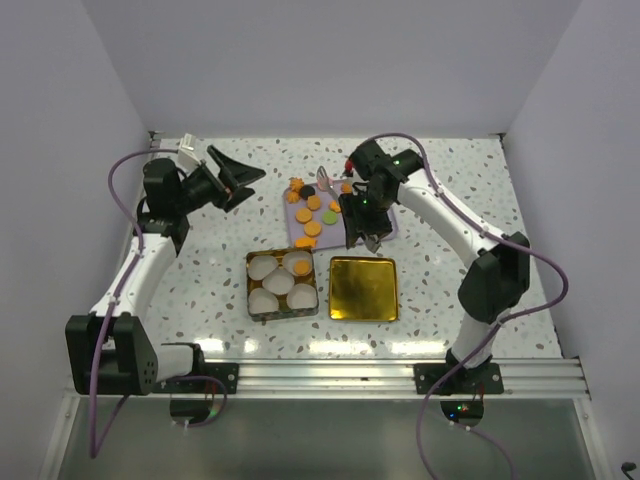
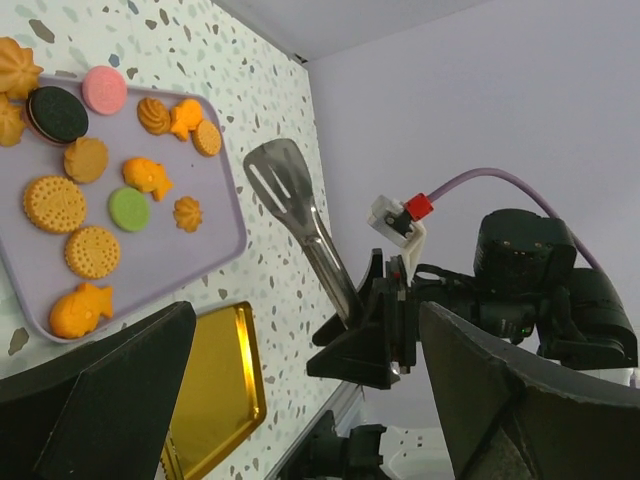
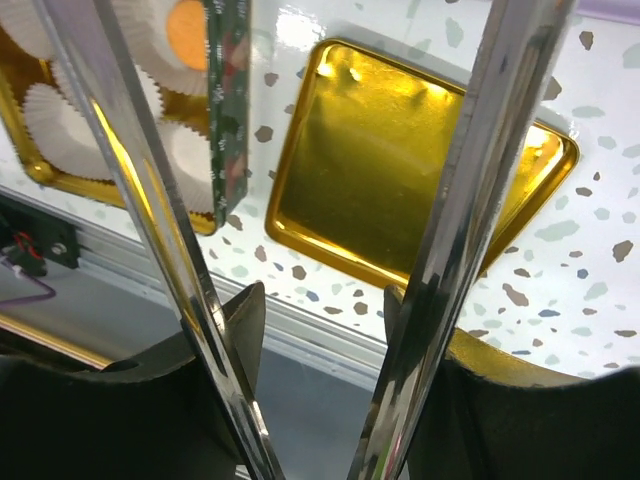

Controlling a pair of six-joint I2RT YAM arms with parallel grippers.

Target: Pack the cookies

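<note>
**A:** What's furthest left?

**B:** The left gripper [image 1: 236, 184], up over the back-left of the surface [image 1: 200, 270]. Its fingers are spread wide and hold nothing.

**A:** And moving right?

**B:** At the front is a tin [image 3: 228, 100] packed with white paper cups [image 1: 278, 282]. One round orange cookie [image 1: 298, 266] lies in a back cup. Behind the tin, the other cookies [image 2: 92, 251] lie on a purple tray [image 2: 200, 235]. They are mostly orange (a few fish-shaped), plus one pink, one green and one black.

**A:** Then?

**B:** A gold lid [image 1: 363, 289] lies flat just right of the tin. Over the tray's right half, the right gripper [image 3: 322, 305] is clamped on metal tongs [image 2: 300, 205]. The tongs' arms stand apart, and their slotted head is near the tray's back edge.
</note>
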